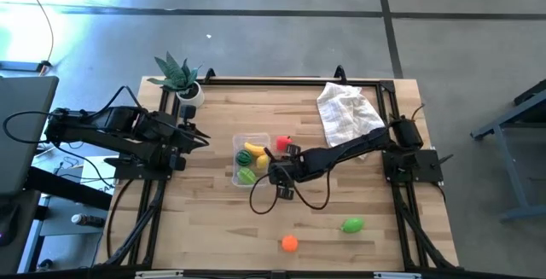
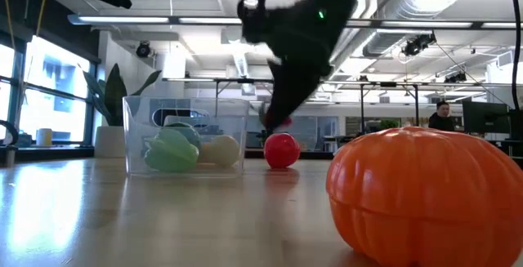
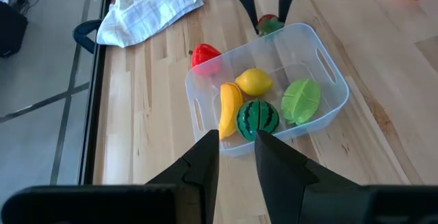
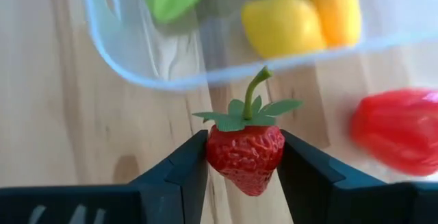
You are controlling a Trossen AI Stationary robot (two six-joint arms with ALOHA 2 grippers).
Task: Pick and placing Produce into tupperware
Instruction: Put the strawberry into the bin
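Step in hand: carrying one strawberry [image 4: 245, 157] to the tupperware [image 1: 239, 177].
Right gripper [image 4: 244, 162]: pinching the strawberry by its sides, stem up, just outside the tub wall.
Left gripper [image 3: 236, 157]: partly open, empty, waiting near the tub.
In the tub: banana [image 3: 229, 107], lemon [image 3: 254, 82], watermelon [image 3: 258, 118], light green piece [image 3: 301, 100].
Outside, on the table: red piece [image 4: 395, 129], orange [image 1: 290, 243], green piece [image 1: 351, 224].
Next, by judgement: lift over the rim, then release.

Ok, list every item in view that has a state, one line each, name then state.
tupperware: open, no lid, upright on the table.
banana: inside the tupperware.
lemon: inside the tupperware.
watermelon: inside the tupperware.
light green piece: inside the tupperware.
strawberry: gripped between the right gripper's fingers, beside the tupperware.
orange: loose on the table.
left gripper: partly open, holding nothing.
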